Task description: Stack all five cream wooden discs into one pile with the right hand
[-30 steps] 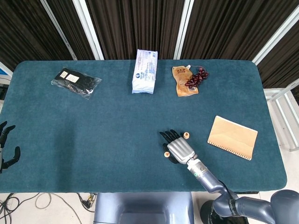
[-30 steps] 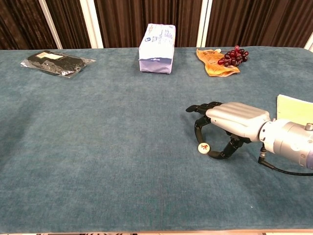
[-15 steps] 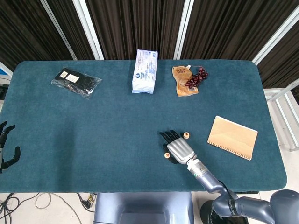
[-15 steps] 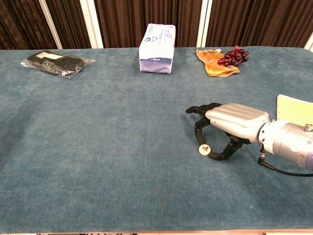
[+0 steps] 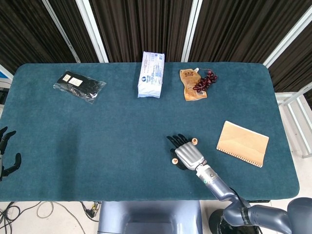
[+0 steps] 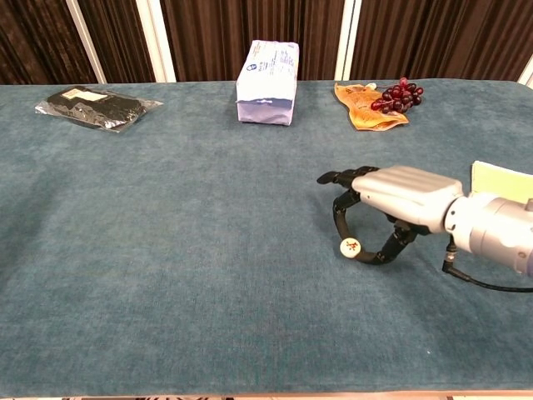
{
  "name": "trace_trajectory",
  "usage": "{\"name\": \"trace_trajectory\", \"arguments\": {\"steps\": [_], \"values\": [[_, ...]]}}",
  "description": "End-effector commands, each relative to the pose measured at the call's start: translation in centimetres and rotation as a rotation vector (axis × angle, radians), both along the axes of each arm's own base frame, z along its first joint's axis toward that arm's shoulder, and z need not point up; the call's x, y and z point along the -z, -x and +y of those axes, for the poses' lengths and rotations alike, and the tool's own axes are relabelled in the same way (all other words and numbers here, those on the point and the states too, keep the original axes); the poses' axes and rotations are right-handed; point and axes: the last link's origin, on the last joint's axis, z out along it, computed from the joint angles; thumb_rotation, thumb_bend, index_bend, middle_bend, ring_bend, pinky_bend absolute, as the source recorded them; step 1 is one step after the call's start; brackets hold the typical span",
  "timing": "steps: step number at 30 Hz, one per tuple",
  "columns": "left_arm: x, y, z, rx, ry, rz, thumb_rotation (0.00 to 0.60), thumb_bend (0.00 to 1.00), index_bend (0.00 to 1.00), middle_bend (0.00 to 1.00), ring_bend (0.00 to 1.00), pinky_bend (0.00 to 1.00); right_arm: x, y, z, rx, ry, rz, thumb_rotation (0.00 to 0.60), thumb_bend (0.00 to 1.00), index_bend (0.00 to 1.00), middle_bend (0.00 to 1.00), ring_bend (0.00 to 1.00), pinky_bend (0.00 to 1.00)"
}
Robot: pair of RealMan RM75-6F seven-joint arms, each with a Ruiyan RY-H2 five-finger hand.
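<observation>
Near the table's front edge, your right hand (image 6: 391, 208) pinches a small cream wooden disc (image 6: 351, 247) between thumb and curled fingers.

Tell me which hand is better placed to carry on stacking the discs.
The right hand: it hovers over the table with a cream disc pinched at its fingertips, and another disc lies just beside it. The left hand hangs off the table's far left edge, away from any disc.
</observation>
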Motion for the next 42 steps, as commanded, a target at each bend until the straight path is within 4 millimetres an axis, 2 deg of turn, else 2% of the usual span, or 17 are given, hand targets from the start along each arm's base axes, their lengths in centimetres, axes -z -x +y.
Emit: {"name": "trace_trajectory", "arguments": {"steps": [1, 7, 14, 42], "values": [[0.0, 0.0, 0.0, 0.000, 0.000, -0.001, 0.600, 0.48, 0.16, 0.00, 0.00, 0.00, -1.0, -0.3, -0.5, 0.015, 0.005, -0.011, 0.600, 0.37, 0.56, 0.00, 0.00, 0.00], [0.0, 0.0, 0.0, 0.000, -0.001, -0.002, 0.600, 0.48, 0.16, 0.00, 0.00, 0.00, -4.5, -1.1, -2.8, 0.044, 0.038, 0.009, 0.600, 0.37, 0.56, 0.00, 0.00, 0.00], [0.0, 0.0, 0.0, 0.001, -0.001, -0.003, 0.600, 0.48, 0.16, 0.00, 0.00, 0.00, -6.4, -0.8, -4.5, 0.102, 0.054, 0.041, 0.600, 0.37, 0.56, 0.00, 0.00, 0.00], [0.0, 0.0, 0.0, -0.002, -0.004, -0.006, 0.600, 0.48, 0.16, 0.00, 0.00, 0.00, -6.2, 1.6, -7.0, 0.247, 0.073, 0.088, 0.600, 0.37, 0.56, 0.00, 0.00, 0.00]]}}
